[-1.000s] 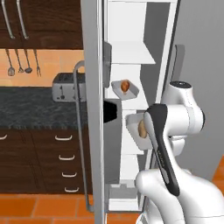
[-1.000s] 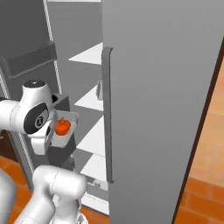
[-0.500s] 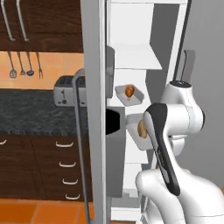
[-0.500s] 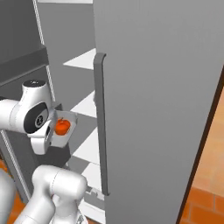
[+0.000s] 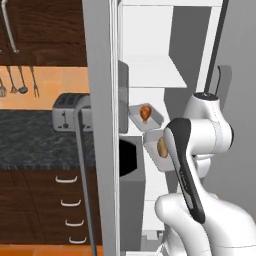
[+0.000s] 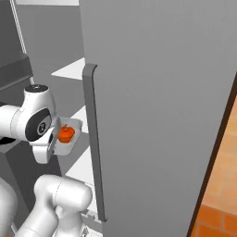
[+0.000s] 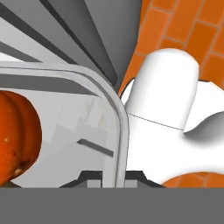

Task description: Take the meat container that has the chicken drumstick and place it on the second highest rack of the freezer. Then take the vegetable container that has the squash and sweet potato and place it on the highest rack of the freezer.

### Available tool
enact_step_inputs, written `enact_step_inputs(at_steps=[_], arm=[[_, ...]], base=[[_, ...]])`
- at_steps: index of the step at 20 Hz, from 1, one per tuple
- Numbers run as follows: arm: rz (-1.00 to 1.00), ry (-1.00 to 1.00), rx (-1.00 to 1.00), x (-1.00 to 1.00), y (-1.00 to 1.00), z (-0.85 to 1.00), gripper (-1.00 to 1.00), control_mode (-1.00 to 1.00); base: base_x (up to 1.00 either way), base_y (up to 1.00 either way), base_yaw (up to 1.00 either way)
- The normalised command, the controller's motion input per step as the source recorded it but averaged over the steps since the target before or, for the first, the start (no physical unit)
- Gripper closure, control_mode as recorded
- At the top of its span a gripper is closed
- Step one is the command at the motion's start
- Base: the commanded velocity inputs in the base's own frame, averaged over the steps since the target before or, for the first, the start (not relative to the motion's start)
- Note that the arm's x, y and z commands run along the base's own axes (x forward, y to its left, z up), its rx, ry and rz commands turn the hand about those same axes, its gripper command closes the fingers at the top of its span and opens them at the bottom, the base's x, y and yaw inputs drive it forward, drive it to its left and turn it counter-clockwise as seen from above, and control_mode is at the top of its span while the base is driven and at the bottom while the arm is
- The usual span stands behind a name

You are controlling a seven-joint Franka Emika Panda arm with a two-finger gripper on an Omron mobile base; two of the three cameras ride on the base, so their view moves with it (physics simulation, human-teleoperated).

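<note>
The freezer stands open, its grey door point(image 5: 100, 125) left of the white interior. The meat container point(image 5: 146, 114) with the chicken drumstick point(image 5: 145, 112) rests on a white shelf, one below the highest rack point(image 5: 152, 70). Just in front and lower hangs the vegetable container point(image 5: 156, 145), partly hidden by my arm, with the sweet potato point(image 5: 161, 147) inside. The squash point(image 6: 66, 134) sits in the same tray point(image 6: 74, 139). My gripper point(image 7: 113, 177) is shut on the container's rim point(image 7: 119, 131), and the squash point(image 7: 17, 135) lies close at the left.
The other grey freezer door point(image 6: 152, 115), with its long bar handle point(image 6: 92, 139), stands close on the right. A toaster point(image 5: 67, 111) sits on the dark counter point(image 5: 30, 145) beyond the left door. Wooden drawers point(image 5: 50, 205) are below it.
The whole picture has shifted, so the camera has moved closer to the freezer. The vegetable container stays in my shut gripper at the same spot relative to the arm.
</note>
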Motion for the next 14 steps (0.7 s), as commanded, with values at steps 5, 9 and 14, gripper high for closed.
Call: enact_step_inputs(at_steps=[5, 9, 14], arm=[[0.0, 0.0, 0.0, 0.0, 0.0, 0.0, 1.0, 1.0], [0.0, 0.0, 0.0, 0.0, 0.0, 0.0, 1.0, 1.0], [0.0, 0.0, 0.0, 0.0, 0.0, 0.0, 1.0, 1.0]], base=[[0.23, 0.05, -0.08], [0.09, 0.36, -0.15], [0.13, 0.4, -0.15]])
